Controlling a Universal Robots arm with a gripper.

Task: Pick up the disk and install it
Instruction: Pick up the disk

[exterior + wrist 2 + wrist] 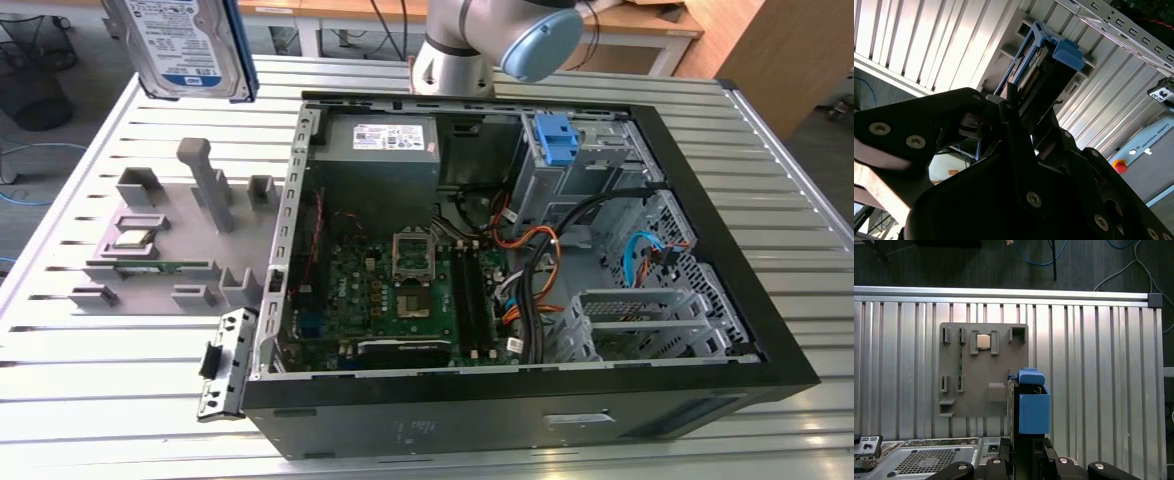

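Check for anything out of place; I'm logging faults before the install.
Nothing stands out: the disk is held in the jaws above the slatted table, and the open computer case lies flat with its cables inside.

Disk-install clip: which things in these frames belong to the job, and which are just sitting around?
Part of the job: the disk, clamped in the gripper above the table; the open computer case.
Just lying about: the grey fixture plate, with a processor chip and a memory stick on it; the lone blue bracket inside the case.
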